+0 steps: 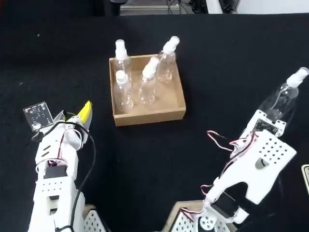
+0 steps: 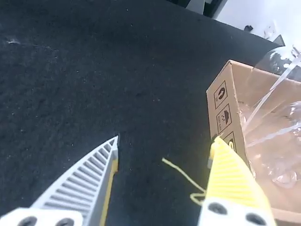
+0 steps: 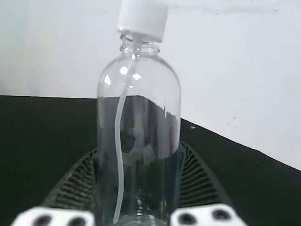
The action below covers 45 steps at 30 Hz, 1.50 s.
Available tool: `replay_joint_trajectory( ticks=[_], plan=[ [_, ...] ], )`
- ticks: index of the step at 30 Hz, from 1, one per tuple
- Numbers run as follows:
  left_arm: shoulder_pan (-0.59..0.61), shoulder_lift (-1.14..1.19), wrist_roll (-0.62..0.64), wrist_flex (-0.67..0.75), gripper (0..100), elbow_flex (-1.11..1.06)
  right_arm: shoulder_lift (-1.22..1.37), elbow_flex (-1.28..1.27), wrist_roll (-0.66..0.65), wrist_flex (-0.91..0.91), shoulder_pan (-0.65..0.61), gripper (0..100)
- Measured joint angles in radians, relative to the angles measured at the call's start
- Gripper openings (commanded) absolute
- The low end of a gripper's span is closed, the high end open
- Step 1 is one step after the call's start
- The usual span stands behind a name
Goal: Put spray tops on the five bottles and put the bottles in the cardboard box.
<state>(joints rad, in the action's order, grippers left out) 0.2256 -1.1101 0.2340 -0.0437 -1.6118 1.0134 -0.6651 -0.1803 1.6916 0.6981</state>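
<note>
Right gripper [image 3: 138, 162]: clamped low on the bottle [image 3: 138, 117], one finger on either side.
Bottle axis: straight out from the jaws, spray top [image 3: 143, 19] at the far end, tilted away from the box.
Box [image 1: 147, 117]: well off to this gripper's left, four capped bottles [image 1: 147, 87] standing inside, room left at its near right.
Left gripper [image 2: 167, 141]: spread wide, holding nothing, just beside the box's corner.
Nearer arm: left, though the right carries the load.
Likely next: open the right gripper, let go of the bottle out here, away from the box.
</note>
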Motion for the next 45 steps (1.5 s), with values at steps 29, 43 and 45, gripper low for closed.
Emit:
replay_joint_trajectory(
  ticks=[29,43,45],
  plan=[
    [0.0,0.0,0.0,0.0,29,0.0,0.089,0.038,0.002,0.032,0.015,12.9],
    [0.0,0.0,0.0,0.0,29,0.0,0.089,0.023,0.002,0.032,0.015,34.2],
    [0.0,0.0,0.0,0.0,29,0.0,0.089,0.023,0.002,0.032,0.015,33.5]
  ],
)
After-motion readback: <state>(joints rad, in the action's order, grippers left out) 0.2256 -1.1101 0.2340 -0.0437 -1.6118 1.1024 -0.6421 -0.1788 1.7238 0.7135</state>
